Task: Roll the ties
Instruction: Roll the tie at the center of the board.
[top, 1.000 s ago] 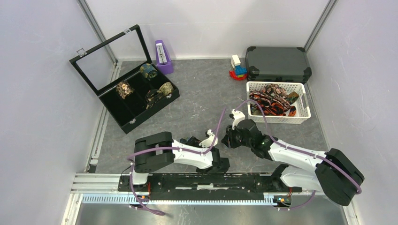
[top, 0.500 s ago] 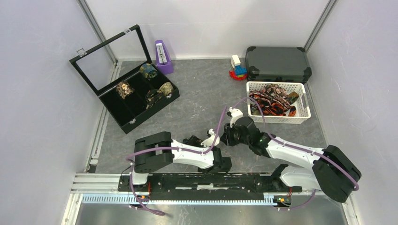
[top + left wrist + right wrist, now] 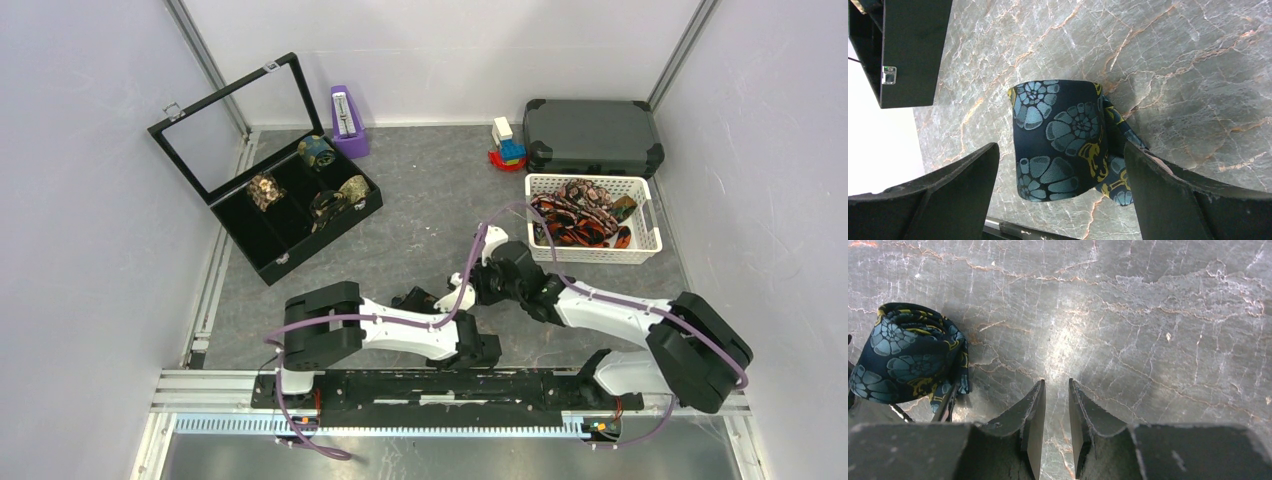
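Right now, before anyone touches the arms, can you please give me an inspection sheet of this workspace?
Surface: grey marbled table, no spill seen.
Job's things: one rolled navy tie on the table; several rolled ties in the open black case; loose ties in the white basket.
Clutter: purple metronome, toy blocks, closed grey suitcase.
Grippers: left gripper open, jaws either side of the roll; right gripper nearly closed, narrow gap, holding nothing.
Cables: purple cables run along both arms, one looping above the table.
Surroundings: white walls, metal rail at the near edge.
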